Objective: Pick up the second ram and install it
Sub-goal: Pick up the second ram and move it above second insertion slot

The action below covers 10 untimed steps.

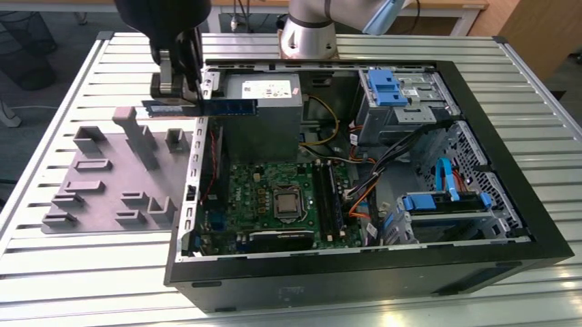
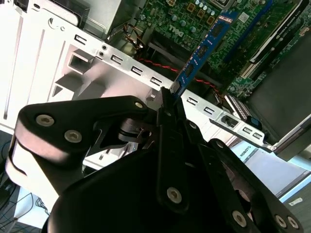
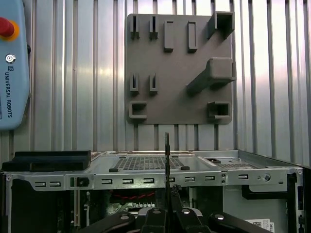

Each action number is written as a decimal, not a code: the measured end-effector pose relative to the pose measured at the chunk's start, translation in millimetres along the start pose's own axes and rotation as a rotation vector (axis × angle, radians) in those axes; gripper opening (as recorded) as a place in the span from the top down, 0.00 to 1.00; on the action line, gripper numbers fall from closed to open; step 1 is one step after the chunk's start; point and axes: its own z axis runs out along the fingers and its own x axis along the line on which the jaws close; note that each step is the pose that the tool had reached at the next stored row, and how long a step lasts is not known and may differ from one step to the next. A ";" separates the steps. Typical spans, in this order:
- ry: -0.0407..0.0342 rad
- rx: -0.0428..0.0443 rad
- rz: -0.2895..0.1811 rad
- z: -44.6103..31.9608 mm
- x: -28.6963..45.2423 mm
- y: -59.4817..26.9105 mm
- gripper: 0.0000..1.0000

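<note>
- Currently the open computer case (image 1: 364,276) is lying across the worktop (image 1: 91,272)
- The gripper (image 1: 182,101) is hovering over its wall beside the holder tray (image 1: 100,197), clamping the second ram (image 1: 232,107)
- The ram's long axis is running level, inward over the case

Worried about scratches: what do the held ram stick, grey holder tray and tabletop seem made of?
Second ram: blue board with dark chips, likely fibreglass laminate. Holder tray: matte grey with moulded blocks, probably plastic. Table: ribbed, shiny pale slats, looks like aluminium.
</note>
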 end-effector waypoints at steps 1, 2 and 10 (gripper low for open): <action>0.0000 0.0000 0.000 0.0 0.0 -0.2 0.86; 0.0000 0.0000 0.000 0.0 0.0 -0.5 0.86; 0.0001 0.0000 0.000 -0.1 -0.1 -2.7 0.86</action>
